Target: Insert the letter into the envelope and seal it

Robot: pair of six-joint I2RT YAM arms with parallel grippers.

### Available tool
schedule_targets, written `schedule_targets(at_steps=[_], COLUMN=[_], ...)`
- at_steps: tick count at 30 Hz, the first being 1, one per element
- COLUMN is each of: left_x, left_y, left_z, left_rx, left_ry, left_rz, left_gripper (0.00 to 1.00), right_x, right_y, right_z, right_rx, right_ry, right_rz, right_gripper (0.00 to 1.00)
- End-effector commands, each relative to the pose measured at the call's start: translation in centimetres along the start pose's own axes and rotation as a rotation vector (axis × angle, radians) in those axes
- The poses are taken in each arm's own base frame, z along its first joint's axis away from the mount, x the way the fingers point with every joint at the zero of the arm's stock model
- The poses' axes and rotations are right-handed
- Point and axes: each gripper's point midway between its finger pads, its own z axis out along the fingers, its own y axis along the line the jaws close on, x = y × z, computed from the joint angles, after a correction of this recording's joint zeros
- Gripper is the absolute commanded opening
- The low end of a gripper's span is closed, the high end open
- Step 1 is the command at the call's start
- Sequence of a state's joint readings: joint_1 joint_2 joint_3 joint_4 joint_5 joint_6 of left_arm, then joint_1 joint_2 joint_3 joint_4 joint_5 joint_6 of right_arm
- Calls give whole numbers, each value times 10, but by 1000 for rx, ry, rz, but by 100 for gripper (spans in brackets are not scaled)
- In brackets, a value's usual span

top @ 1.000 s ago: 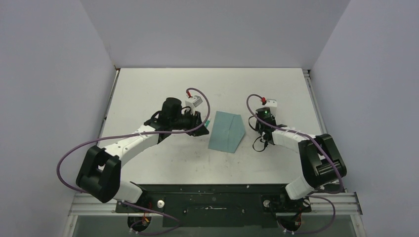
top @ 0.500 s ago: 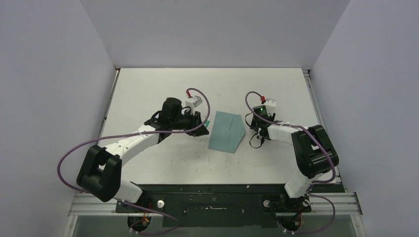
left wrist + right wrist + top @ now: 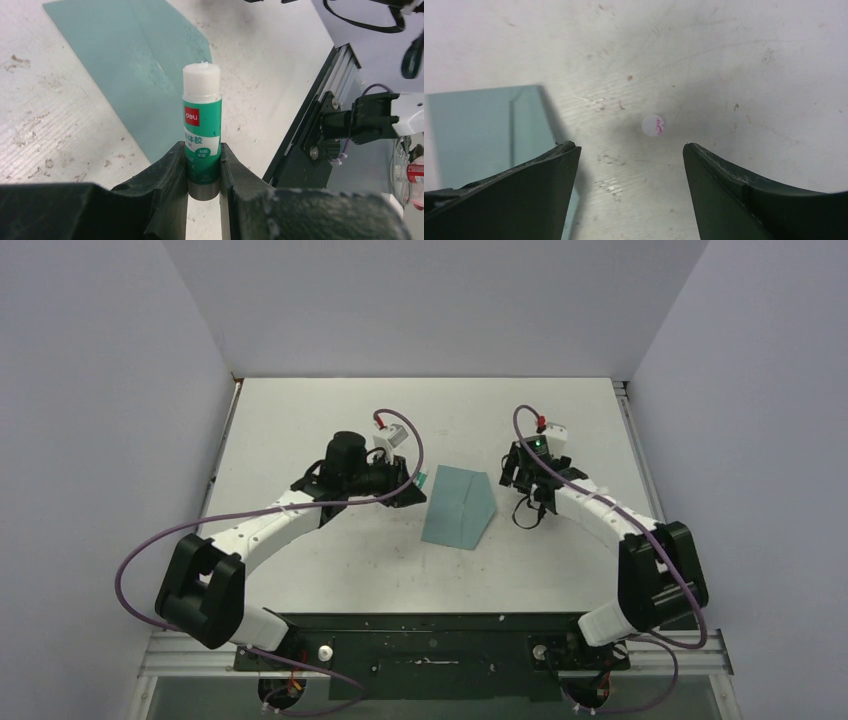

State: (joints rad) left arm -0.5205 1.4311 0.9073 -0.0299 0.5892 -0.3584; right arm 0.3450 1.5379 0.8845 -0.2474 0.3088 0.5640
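On the scuffed white table (image 3: 330,570) the envelope (image 3: 458,506) lies at centre; no letter shows. The left gripper (image 3: 202,155) clamps an uncapped glue stick (image 3: 201,120) just left of it, and the right gripper (image 3: 629,145) gapes at its right. Unpinned, the envelope could drag under the glue.

Even bright overhead light, soft shadows, blurred wrist-view foregrounds
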Motion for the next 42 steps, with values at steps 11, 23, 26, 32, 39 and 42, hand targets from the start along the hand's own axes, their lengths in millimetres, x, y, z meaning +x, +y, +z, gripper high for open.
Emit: schedule_targets(at_steps=[11,23,26,32,39,42], left_x=[-92,-97,-96,-91,-110,-115], left_y=[-62,-80,-83,-84,-69,-61], left_z=[-8,-10,-13,-18,-40,-49], left_rx=[224,325,338,350,374,416], left_ry=[-249,-260,-254,-243,-312,-336], left_rz=[11,-38,-43,-47,-183,-244], left_gripper=[0,0,0,0,50,51], right_x=[-102,-91,-91,-93,-92,-88], right_y=[163,213,212,213,211,217], right_z=[-212,-236,-234,-232,-232,-235], right_rx=[-1181,-1355,-1346,-1346,-1376,-1414], right_ry=[-164,-65,-69,-77,-92,-54], right_rz=[166,224,238,235,144,115], right_gripper=[91,57,42,23,5,5])
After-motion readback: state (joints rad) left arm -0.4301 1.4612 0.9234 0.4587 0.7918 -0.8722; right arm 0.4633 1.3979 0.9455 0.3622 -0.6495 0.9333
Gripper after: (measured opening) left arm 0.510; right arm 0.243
